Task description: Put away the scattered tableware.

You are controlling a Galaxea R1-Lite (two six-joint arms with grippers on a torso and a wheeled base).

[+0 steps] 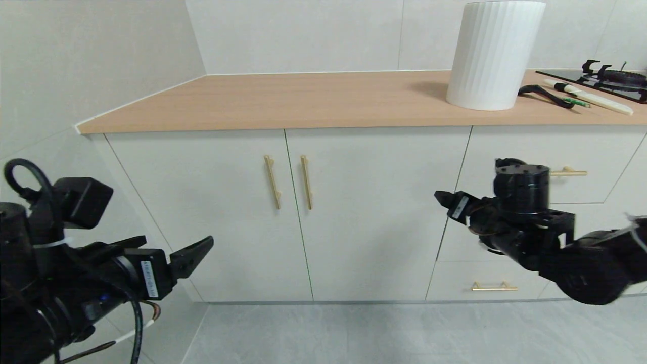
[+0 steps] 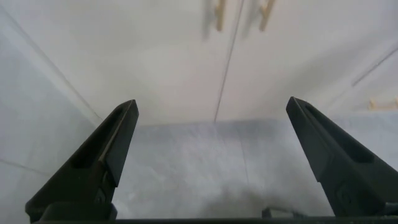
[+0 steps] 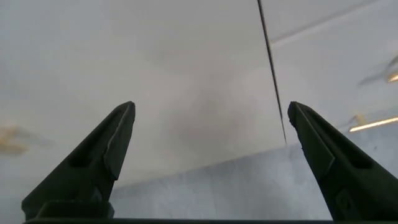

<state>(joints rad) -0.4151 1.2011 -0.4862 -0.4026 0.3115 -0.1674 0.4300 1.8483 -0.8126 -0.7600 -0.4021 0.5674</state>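
My left claw [image 2: 211, 109] and right claw [image 3: 211, 109] are wide open, empty. The long black spoon [image 1: 546, 94] lies near the brown wooden table's [image 1: 303, 101] right edge, not put away yet.

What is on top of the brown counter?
A tall white ribbed container, a black utensil, a cream utensil and a stove corner. The container's inside cannot be seen.

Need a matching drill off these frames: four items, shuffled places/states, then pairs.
1 white ribbed cylinder
2 black utensil
3 gold door handles
4 left gripper

A open, empty, low before the cabinet
B standing upright on the countertop
C lying on the countertop right of the cylinder
D vertical, side by side on the cabinet doors

Pairs: 1-B, 2-C, 3-D, 4-A
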